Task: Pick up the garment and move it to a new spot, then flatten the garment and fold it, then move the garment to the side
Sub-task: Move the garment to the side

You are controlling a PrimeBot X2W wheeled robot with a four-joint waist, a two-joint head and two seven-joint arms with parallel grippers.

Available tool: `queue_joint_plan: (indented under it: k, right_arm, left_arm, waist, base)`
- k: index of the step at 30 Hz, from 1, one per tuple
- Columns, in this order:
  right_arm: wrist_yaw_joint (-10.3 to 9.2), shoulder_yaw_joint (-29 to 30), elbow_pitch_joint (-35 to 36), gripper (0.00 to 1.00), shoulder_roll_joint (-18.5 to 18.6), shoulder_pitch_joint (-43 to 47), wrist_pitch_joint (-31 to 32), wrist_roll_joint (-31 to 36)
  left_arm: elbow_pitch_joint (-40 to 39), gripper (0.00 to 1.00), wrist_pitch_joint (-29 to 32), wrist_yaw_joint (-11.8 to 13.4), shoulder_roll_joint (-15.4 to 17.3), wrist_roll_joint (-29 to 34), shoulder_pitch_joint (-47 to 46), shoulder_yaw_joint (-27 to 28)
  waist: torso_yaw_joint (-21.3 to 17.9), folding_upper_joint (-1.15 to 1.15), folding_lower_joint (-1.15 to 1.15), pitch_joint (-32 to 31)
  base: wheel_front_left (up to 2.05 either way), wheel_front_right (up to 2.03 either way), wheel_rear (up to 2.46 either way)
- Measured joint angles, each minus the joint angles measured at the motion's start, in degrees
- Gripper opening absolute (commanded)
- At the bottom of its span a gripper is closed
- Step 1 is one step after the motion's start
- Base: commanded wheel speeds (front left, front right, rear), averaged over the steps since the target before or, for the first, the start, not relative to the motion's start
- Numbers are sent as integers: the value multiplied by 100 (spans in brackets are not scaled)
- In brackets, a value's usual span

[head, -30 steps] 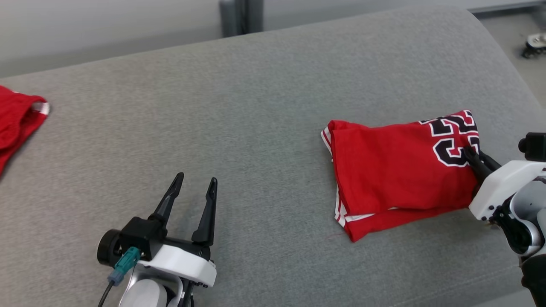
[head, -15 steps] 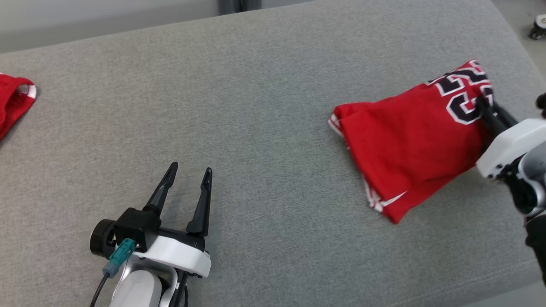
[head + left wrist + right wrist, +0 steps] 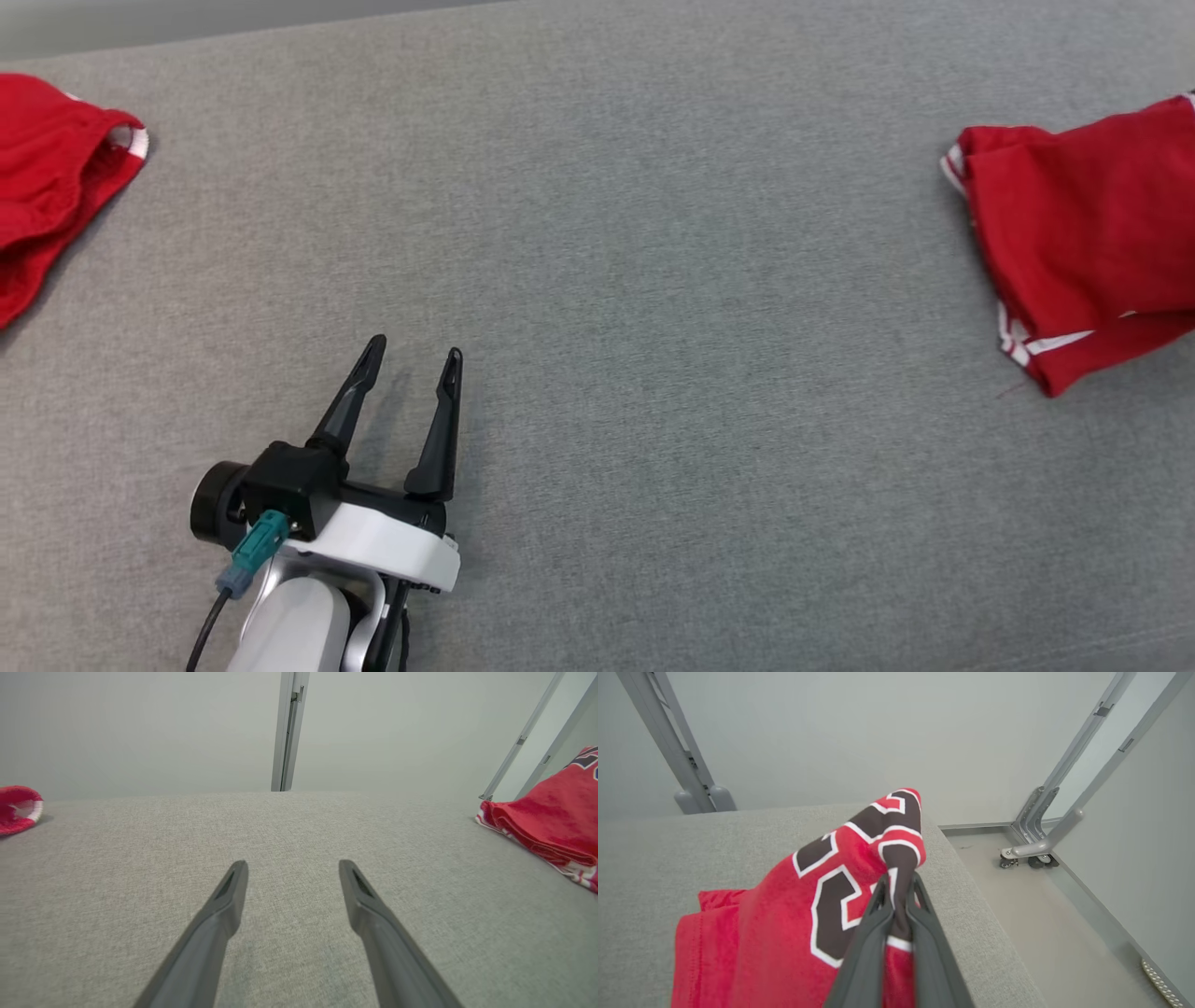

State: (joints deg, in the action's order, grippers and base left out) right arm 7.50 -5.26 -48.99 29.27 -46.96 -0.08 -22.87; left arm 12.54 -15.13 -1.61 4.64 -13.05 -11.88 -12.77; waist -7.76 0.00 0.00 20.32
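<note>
Red folded jersey with black-and-white numerals [image 3: 784, 914] lies on grey fabric surface [image 3: 653, 280], one corner clamped in closed right hand [image 3: 899, 889]; left hand [image 3: 415, 348] open, well apart.

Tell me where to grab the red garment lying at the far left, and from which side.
Pinch the red garment at its white-trimmed opening, coming from its right side with the open left tool: that rim gapes toward the tool, probably offering a free edge.
</note>
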Motion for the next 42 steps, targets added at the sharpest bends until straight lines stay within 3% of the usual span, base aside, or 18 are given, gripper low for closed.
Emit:
queue_joint_plan:
  k: [5,14,15,16,17,32,42]
  right_arm:
    - [0,171,-402,0,358,-244,-141,367]
    - [0,459,-1103,0,399,-492,-623,918]
    - [0,459,-1103,38,399,-492,-623,918]
    - [0,513,-1174,50,398,-527,-749,993]
    - [0,566,-1248,100,399,-565,-855,1082]
    - [0,677,-1627,100,-153,-722,-1458,1630]
    - [0,292,-828,100,-547,-365,-1492,1419]
  left_arm:
    - [-53,100,0,14,18,2,-26,5]
    - [-94,100,0,16,37,2,-43,-1]
    - [-94,100,0,16,37,2,-43,-1]
    - [-94,100,0,16,40,2,-48,-3]
    - [-94,100,0,18,40,2,-55,-7]
    - [-27,100,0,66,62,0,-60,-71]
    - [145,100,0,68,52,-66,-44,-103]
  waist:
    - [162,0,0,112]
    - [314,0,0,260]
    - [314,0,0,260]
    - [323,0,0,272]
    - [330,0,0,280]
    - [276,0,0,103]
    - [236,0,0,-260]
  base:
    - [0,0,0]
    - [0,0,0]
    - [0,0,0]
    - [0,0,0]
    - [0,0,0]
    - [0,0,0]
    - [0,0,0]
